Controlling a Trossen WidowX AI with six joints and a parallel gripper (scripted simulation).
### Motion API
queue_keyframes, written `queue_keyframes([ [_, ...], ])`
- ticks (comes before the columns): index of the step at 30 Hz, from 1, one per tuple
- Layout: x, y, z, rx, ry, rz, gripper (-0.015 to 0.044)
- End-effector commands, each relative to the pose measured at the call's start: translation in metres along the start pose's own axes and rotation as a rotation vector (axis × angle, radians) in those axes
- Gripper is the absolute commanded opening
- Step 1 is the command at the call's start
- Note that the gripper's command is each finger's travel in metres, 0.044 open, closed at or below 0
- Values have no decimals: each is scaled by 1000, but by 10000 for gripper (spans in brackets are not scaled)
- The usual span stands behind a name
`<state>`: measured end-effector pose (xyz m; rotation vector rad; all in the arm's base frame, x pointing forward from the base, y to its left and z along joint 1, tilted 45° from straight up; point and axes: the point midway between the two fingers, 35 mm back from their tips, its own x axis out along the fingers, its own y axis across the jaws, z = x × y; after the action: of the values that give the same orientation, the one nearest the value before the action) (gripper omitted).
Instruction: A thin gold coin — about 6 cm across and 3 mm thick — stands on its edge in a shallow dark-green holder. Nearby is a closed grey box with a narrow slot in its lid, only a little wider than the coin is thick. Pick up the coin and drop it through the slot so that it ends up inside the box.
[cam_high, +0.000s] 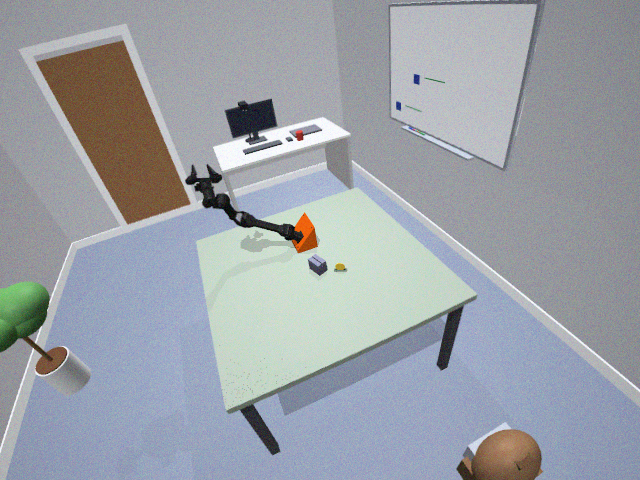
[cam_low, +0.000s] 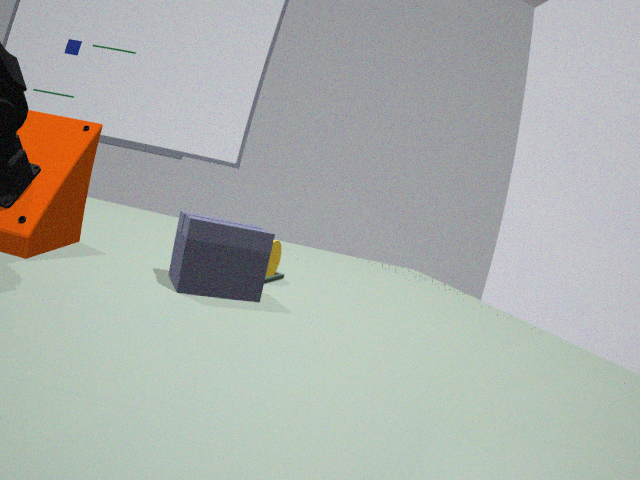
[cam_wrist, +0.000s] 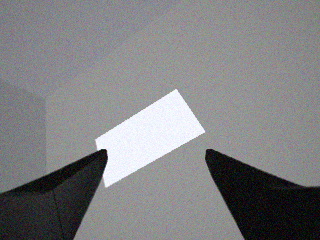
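Nearest the wrist camera stand the jaws, wide apart with nothing between them, aimed toward a bright white panel (cam_wrist: 150, 137); the coin is out of this view. In the top view the jaws hang at the far end of the outstretched black arm (cam_high: 263, 225) (cam_low: 10, 118), while the gold coin (cam_high: 339, 267) (cam_low: 276, 257) lies well apart to their lower right, beyond the orange mount (cam_high: 308, 242) (cam_low: 59, 206) and just beside the grey box (cam_high: 319, 266) (cam_low: 222, 263). The arm must probably swing round, turn downward and straddle the coin's faces. Its dark-green holder (cam_high: 340, 270) (cam_low: 277, 277) runs roughly left to right on the desk (cam_high: 310, 320) (cam_low: 310, 387). In the exterior view the coin shows as a thin upright yellow sliver, partly hidden by the box.
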<state>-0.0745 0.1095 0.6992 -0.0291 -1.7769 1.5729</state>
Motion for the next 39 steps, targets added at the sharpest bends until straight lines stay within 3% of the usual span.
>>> queue_keyframes([
  [1,0,-1,-2,9,2,-5,374],
  [9,-22,-27,-103,294,151,-216,164],
  [13,-36,-34,-135,259,212,-294,161],
  [24,-110,-24,-295,526,561,-563,161],
  [39,-252,77,-457,812,1140,-806,161],
])
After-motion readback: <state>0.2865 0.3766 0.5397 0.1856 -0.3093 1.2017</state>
